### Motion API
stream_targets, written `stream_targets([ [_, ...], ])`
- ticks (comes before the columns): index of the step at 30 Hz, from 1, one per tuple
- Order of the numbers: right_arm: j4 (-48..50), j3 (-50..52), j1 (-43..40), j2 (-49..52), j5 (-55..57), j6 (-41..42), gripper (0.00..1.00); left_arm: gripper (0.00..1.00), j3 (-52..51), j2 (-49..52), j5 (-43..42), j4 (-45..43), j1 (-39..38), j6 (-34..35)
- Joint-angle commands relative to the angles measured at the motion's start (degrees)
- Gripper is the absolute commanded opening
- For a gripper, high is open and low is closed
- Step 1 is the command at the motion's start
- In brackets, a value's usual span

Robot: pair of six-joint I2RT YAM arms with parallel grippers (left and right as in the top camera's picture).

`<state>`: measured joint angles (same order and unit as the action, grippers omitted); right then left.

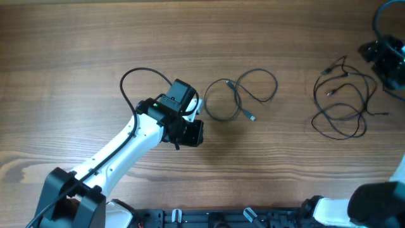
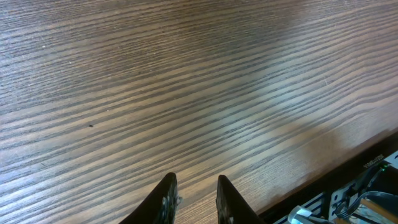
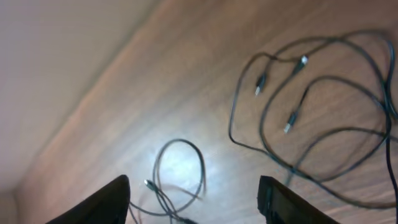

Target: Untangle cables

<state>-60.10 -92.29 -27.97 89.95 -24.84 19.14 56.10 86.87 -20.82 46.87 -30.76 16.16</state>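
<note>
**Layout.** One single cable (image 1: 240,95) lies by itself mid-worktop in two loose loops, near the left fingers (image 2: 166,199). The tangle (image 1: 342,101) sits well apart from it, toward the right edge. Several of its strands cross, and small plug ends (image 3: 258,84) poke out on one side.

**Fingers.** The left fingers are narrowly parted with nothing between them, and only bare worktop (image 2: 186,74) lies ahead. The right fingers (image 3: 115,202) are spread wide above the worktop, pinching nothing. That view is blurred, so we cannot read how high they are.

**Step in hand (our reading).** The right arm is to take the single cable mid-worktop.
- We would go for a lead just behind a plug end, where the strand lies free of crossings.
- We would come down with the fingers astride that one strand only.
- Once it is pinched, we would draw it slowly outward and watch whether its loops catch.
- If they do, the left arm may need to pin them.

**Materials.**
- The cables are thin and round, dark-jacketed and limp, but they keep a curl.
- They will probably slide easily and snag at the plugs, which are short, stiff and pale-tipped.
- The worktop is flat wood grain with a faint sheen, and offers little grip.
</note>
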Motion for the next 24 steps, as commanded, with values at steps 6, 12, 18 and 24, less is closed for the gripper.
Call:
stream_targets([
  [6, -3.2, 0.2, 8.3, 3.1, -0.2, -9.3, 0.81, 0.24, 0.0, -0.8, 0.5, -1.2, -0.3, -0.3],
  [12, -3.0, 0.2, 25.3, 6.6, 3.8, -10.2, 0.84, 0.2, 0.0, -0.8, 2.4, -0.9, -0.3, -0.2],
  [18, 1.6, 0.2, 40.2, 18.6, 4.6, -5.1, 0.86, 0.38, 0.0, -0.8, 18.6, 3.2, 2.8, 13.5],
  [24, 6.5, 0.2, 44.4, 25.5, 10.3, -9.9, 0.86, 0.44, 0.0, -0.8, 18.6, 5.6, 6.8, 13.5],
])
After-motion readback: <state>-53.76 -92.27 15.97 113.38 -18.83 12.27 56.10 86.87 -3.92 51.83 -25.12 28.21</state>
